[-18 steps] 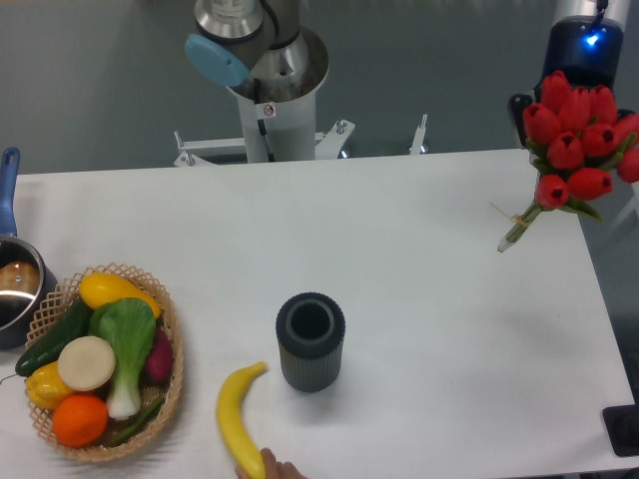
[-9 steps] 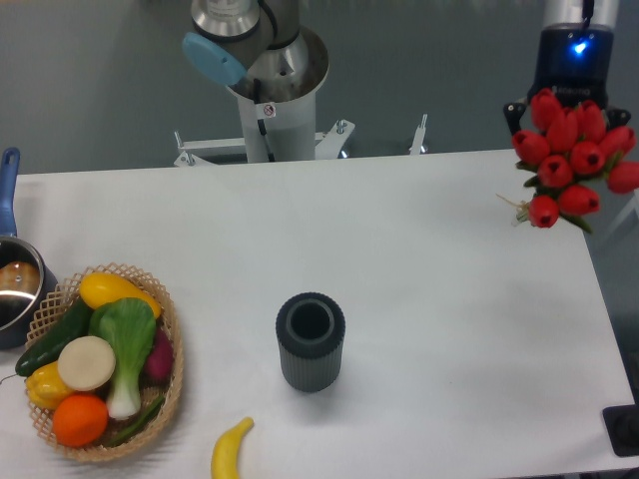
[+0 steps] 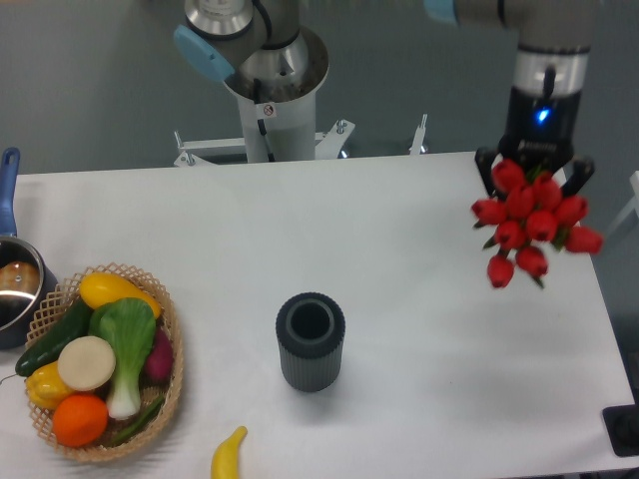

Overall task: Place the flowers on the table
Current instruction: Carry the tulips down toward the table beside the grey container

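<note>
The flowers (image 3: 529,222), a bunch of red tulip buds, hang in the air above the right part of the white table (image 3: 419,259). Their buds point toward the camera, and the green stems and string are mostly hidden behind them. My gripper (image 3: 533,172) is directly above the bunch, its dark fingers (image 3: 483,168) showing on both sides of the top buds, shut on the flowers. The bunch does not touch the table.
A dark ribbed cylindrical vase (image 3: 311,341) stands upright mid-table. A wicker basket (image 3: 170,379) of vegetables and fruit sits front left, a pot (image 3: 14,284) at the left edge, a banana (image 3: 229,453) at the front edge. The robot base (image 3: 272,95) stands behind the table.
The gripper has carried the flowers left and inward over the table, turning the bunch so the buds face the camera and the stems are hidden. The banana has slid toward the front edge and the hand is gone.
</note>
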Robot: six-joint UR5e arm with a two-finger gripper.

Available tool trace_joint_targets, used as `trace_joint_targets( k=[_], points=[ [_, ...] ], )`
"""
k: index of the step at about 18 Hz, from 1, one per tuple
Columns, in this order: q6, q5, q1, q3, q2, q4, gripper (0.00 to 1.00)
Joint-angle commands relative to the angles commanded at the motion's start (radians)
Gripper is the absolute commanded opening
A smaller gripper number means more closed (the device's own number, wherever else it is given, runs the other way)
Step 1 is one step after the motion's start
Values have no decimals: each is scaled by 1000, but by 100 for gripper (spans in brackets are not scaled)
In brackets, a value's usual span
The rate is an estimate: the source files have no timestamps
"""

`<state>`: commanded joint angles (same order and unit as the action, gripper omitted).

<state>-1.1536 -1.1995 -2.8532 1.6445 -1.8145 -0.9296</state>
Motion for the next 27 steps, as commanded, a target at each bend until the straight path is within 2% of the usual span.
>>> trace_joint_targets(
  k=[4, 8, 15, 27],
  points=[
    [-15, -89, 29, -12, -58, 0, 38],
    [-26, -260, 107, -38, -120, -2, 38],
    [-26, -397, 162, -37, -184, -2, 38],
    [0, -397, 186, -45, -267, 9, 38]
  ],
)
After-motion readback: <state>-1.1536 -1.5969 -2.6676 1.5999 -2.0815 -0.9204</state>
